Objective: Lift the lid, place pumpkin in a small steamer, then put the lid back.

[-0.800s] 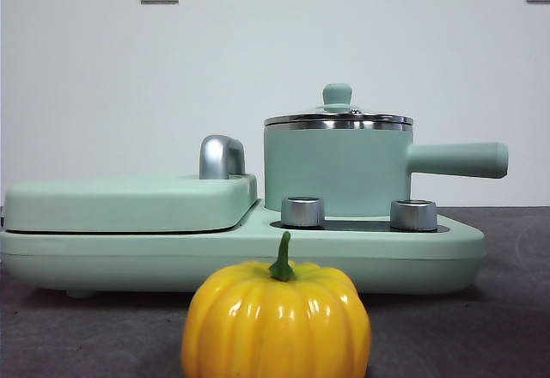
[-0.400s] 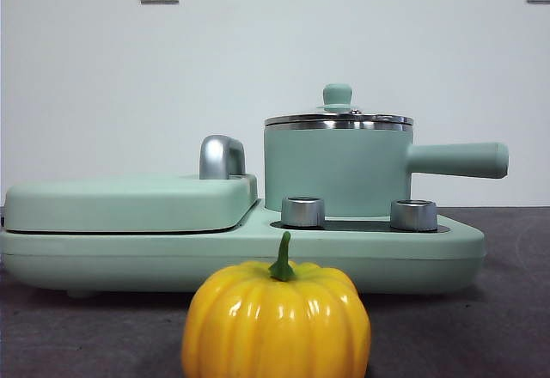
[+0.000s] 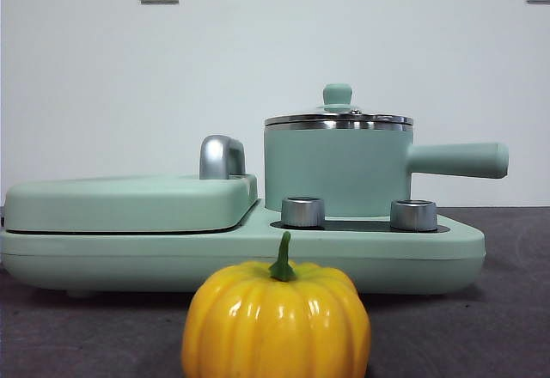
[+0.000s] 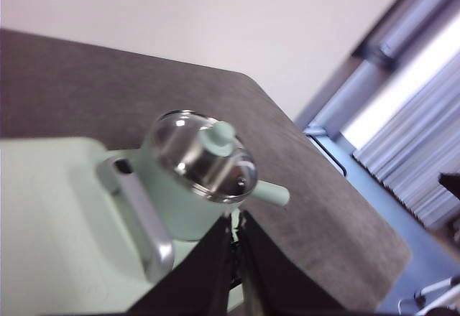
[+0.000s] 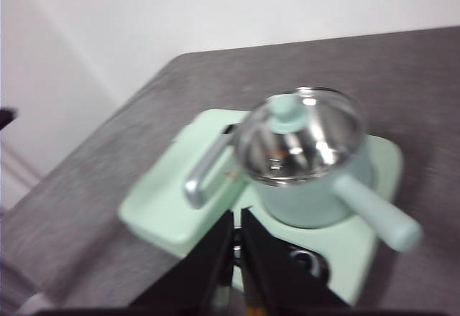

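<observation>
The pumpkin (image 3: 277, 322) is glossy yellow-orange with a green stem and sits on the table nearest the front camera. Behind it the small steamer (image 3: 335, 172), a mint-green pot with a long side handle, stands on the appliance base (image 3: 241, 253). The glass lid (image 3: 338, 119) with its mint knob rests on the pot. No arm shows in the front view. My left gripper (image 4: 234, 235) is shut and empty, high above the steamer (image 4: 176, 201) and lid (image 4: 205, 156). My right gripper (image 5: 235, 233) is shut and empty, also high above the lid (image 5: 302, 135). The pumpkin is out of the left wrist view, and only a bit of it shows in the right one.
A wide flat mint-green cover (image 3: 129, 202) with a chrome handle (image 3: 221, 156) lies on the base beside the pot. Two silver knobs (image 3: 302, 211) sit at the base's front. The table is dark grey, with a white wall behind.
</observation>
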`<state>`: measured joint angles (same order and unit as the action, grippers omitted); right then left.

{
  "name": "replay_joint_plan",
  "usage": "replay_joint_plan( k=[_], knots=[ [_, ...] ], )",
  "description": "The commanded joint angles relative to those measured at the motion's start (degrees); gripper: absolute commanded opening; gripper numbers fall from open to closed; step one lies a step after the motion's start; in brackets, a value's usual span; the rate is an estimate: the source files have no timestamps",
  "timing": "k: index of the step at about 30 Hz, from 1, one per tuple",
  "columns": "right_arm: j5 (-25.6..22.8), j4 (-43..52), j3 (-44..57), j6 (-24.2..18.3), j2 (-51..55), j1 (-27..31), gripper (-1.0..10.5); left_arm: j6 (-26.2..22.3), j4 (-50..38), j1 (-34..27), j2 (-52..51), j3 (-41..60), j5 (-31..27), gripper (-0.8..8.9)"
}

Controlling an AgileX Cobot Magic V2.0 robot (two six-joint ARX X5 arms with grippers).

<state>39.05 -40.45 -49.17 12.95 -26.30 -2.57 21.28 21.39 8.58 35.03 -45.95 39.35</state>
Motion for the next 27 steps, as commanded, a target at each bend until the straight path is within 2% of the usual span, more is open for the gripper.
replay_joint_plan(
  k=[1,5,8,10,13,15,23,27],
  knots=[
    [0.87,0.13,-1.16,-1.86,-0.9,-0.04,0.1,-4.57,-0.37,0.66,0.63,-2.75,0.79,0.28],
    [-0.13,-0.37,-1.16,-1.73,-0.92,-0.04,0.3,-4.83,-0.31,0.83,0.52,-3.15,0.74,0.29],
    [-0.28,-0.33,-1.16,-1.64,-0.92,-0.02,2.0,-4.83,0.17,0.83,0.55,-3.15,0.72,0.6],
    [-0.28,-0.33,-1.16,-1.66,-0.92,-0.04,3.6,-4.81,0.04,0.83,0.55,-3.15,0.74,1.84],
    [-0.28,-0.28,-1.16,-1.68,-0.92,-0.02,4.6,-4.76,0.04,0.83,0.55,-3.15,0.74,4.16],
    [-0.28,-0.28,-1.16,-1.7,-0.92,-0.02,4.7,-4.76,0.04,0.83,0.55,-3.15,0.74,4.67],
    [-0.17,-0.07,-1.16,-1.68,-0.92,-0.04,4.7,-2.93,-0.09,1.22,1.77,-3.23,0.76,4.67],
    [-0.04,1.03,-1.16,-1.66,-0.92,-0.04,4.7,-3.52,0.0,2.84,4.5,-4.26,0.76,4.66]
  ],
)
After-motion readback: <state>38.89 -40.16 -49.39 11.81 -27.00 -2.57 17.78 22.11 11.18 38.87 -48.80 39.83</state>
